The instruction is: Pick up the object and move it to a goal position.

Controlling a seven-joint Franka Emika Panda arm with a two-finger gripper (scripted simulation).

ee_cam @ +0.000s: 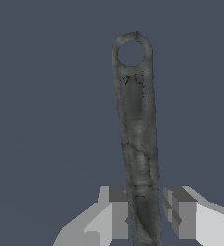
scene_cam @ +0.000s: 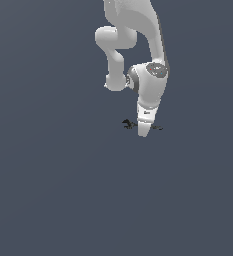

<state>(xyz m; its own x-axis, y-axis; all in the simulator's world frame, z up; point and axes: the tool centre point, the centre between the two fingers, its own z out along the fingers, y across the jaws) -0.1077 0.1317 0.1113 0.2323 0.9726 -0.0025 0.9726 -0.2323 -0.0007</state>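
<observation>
The object point(ee_cam: 137, 134) is a thin, dark grey-black elongated strip with a ring-shaped hole at one end. In the wrist view it runs lengthwise between my two grey fingers point(ee_cam: 117, 211), which stand around its middle with a gap on the right. My gripper point(ee_cam: 146, 197) is open around the object. In the exterior view the white gripper point(scene_cam: 144, 131) points straight down. The object's jagged dark ends point(scene_cam: 129, 123) stick out on both sides of it. The object's middle is hidden behind the fingers there.
A flat, uniform dark blue-grey surface point(scene_cam: 58, 190) fills both views. The white arm point(scene_cam: 138, 40) comes down from the exterior view's upper edge. No other objects or any goal marker show.
</observation>
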